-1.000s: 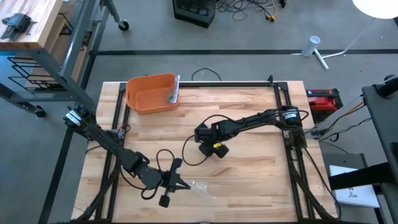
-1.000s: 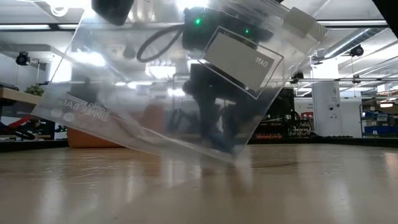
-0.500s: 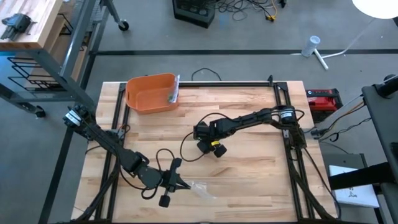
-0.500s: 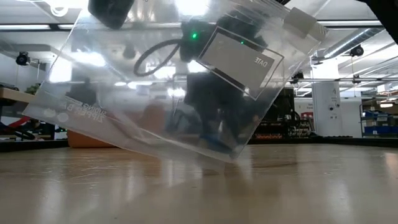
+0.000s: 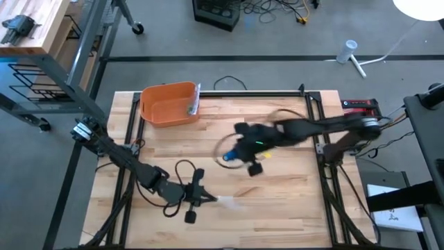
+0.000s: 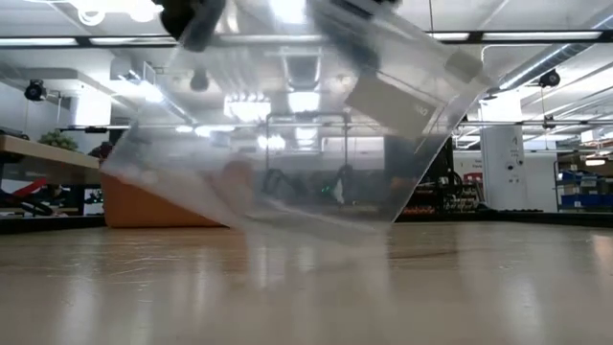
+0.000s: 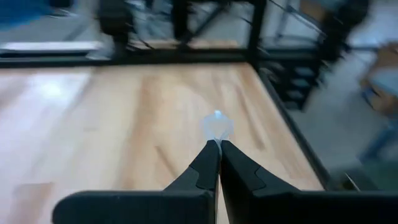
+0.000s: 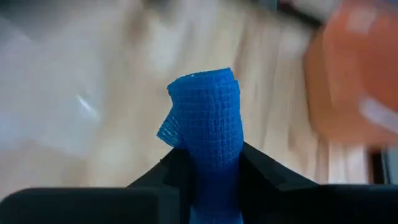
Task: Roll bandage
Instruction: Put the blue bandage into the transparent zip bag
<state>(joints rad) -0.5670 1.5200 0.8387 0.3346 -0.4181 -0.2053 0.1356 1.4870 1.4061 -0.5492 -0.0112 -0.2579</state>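
Observation:
My right gripper (image 5: 244, 154) hangs over the middle of the table, raised, and is shut on a roll of blue mesh bandage (image 8: 208, 115). Near the table's near edge my left gripper (image 5: 201, 198) is shut on a clear plastic zipper bag (image 5: 226, 203). In the low view the bag (image 6: 287, 125) fills most of the picture and hangs tilted, its white label uppermost at the right. Whether its lower edge touches the table, I cannot tell. My left gripper pinches a bunched bit of the bag's edge (image 7: 216, 127) between its two shut fingertips, coming nearly level from the table's left. The bag hangs beyond and below the fingers, tilted. My right gripper pinches the bandage roll's lower part (image 8: 210, 163) between its two fingers (image 8: 177, 167). The roll stands out past the fingertips, lifted clear of the table, with a loose flap (image 8: 169, 132) on one side.
An orange bin (image 5: 168, 104) with a small packet at its right rim stands at the far left of the table. Black frame rails run along the table's left, right and far edges (image 5: 316, 118). Bare wood lies between the two grippers and at the near right.
My right gripper has risen off the table with the blue bandage, rolling as it went; in the low view it has left the spot behind the bag. My left gripper has shifted a little toward the far edge, and the bag has swung with it.

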